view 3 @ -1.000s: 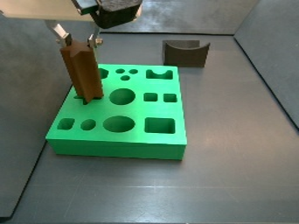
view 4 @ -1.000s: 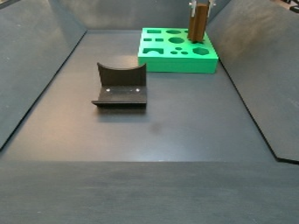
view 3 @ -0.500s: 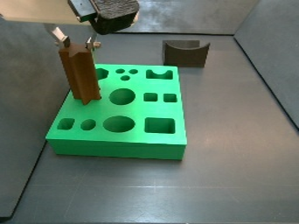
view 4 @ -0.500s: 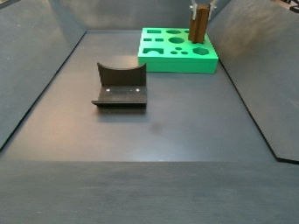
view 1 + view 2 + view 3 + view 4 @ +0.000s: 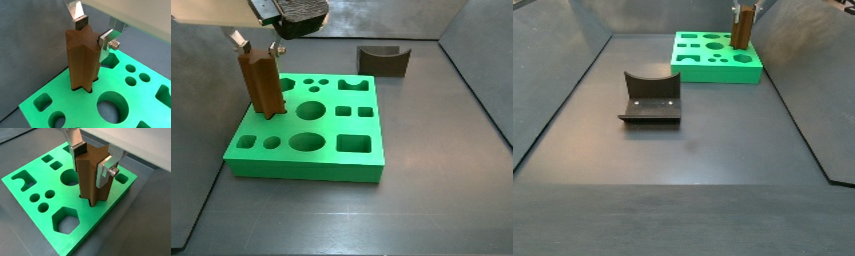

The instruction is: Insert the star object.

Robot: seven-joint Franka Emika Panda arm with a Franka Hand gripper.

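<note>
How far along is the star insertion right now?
Done: the star object stands upright with its lower end in a hole of the green block. In hand: the gripper straddles the peg's top, fingers at its sides. Left: most of the peg stands above the block, so pushing down and releasing.

The gripper (image 5: 93,31) hangs upright, jaws clamped on the star object (image 5: 83,62).

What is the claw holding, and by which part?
The claw grips the star peg near its top, fingers on opposite sides; its foot sits in the green block.
</note>
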